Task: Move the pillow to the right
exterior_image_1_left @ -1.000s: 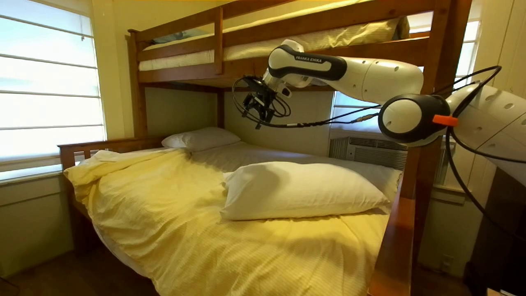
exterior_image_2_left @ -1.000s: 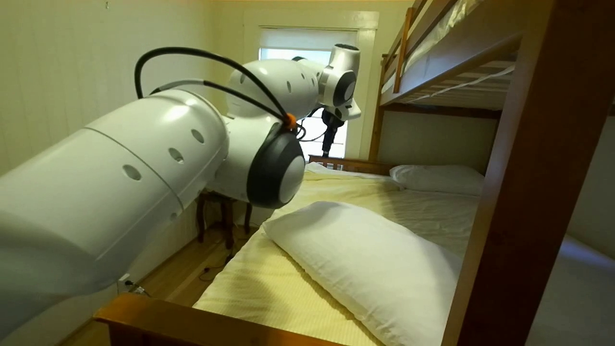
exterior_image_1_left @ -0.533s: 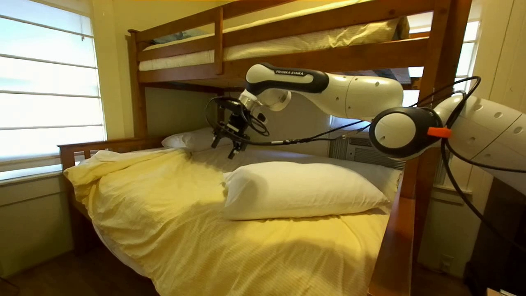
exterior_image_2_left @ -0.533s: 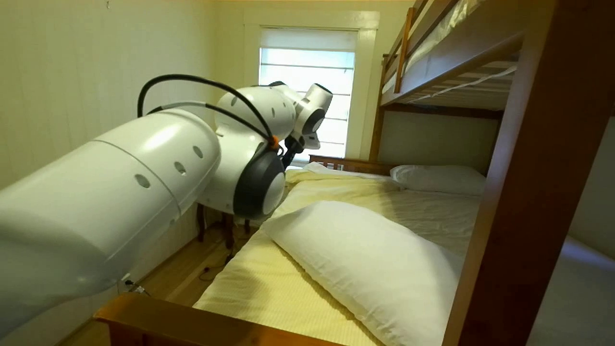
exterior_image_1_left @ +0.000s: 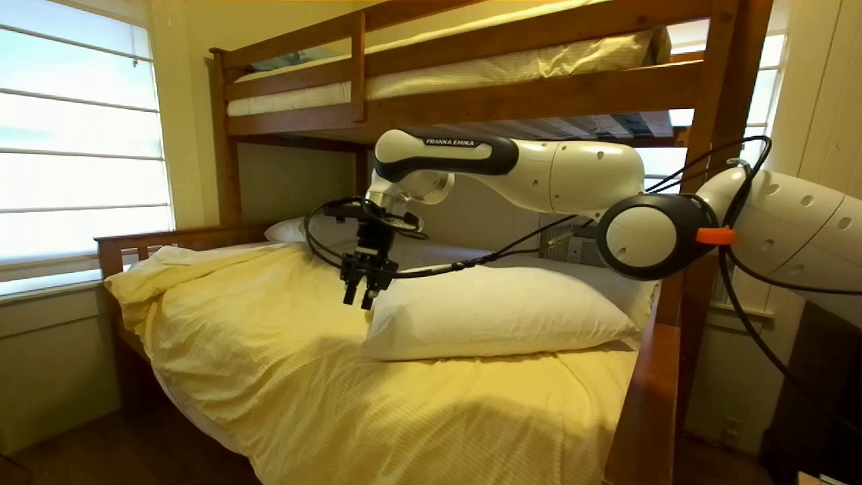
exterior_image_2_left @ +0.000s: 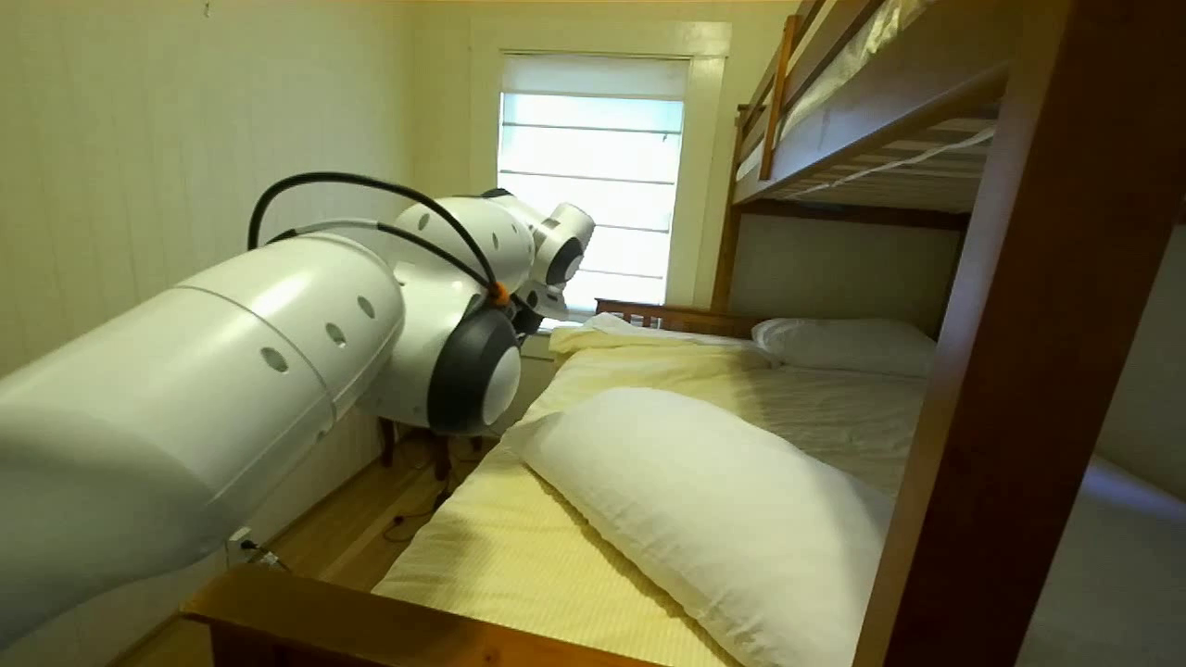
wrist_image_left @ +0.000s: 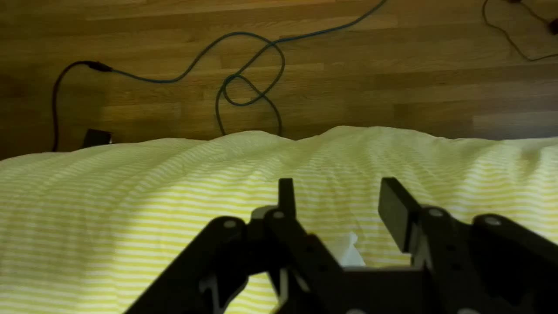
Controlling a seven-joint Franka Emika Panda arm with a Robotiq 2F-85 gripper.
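Wrist view: the claw (wrist_image_left: 340,205) is unclenched, its jaws standing apart above the yellow-and-white striped cover (wrist_image_left: 144,244). A small white tip of cloth (wrist_image_left: 346,254) shows in the gap, partly hidden by the claw. Beyond the cover's edge a looped cable (wrist_image_left: 250,83) lies on the wooden floor (wrist_image_left: 436,87).

In an exterior view the large white pillow (exterior_image_1_left: 498,313) rests on the bed (exterior_image_1_left: 471,411), near the wooden end rail (exterior_image_1_left: 643,404). The claw points down at the end of the pillow farther from that rail, overlapping it in sight; whether they touch, I cannot tell.

In an exterior view the pillow lies slantwise, one corner close to the bed's free long edge, and the arm (exterior_image_2_left: 278,371) hides most of the claw. A flatter pillow (exterior_image_2_left: 848,345) lies at the bed's far corner, by the headboard (exterior_image_2_left: 681,318) and the wall. The upper bunk (exterior_image_1_left: 532,101) spans above.
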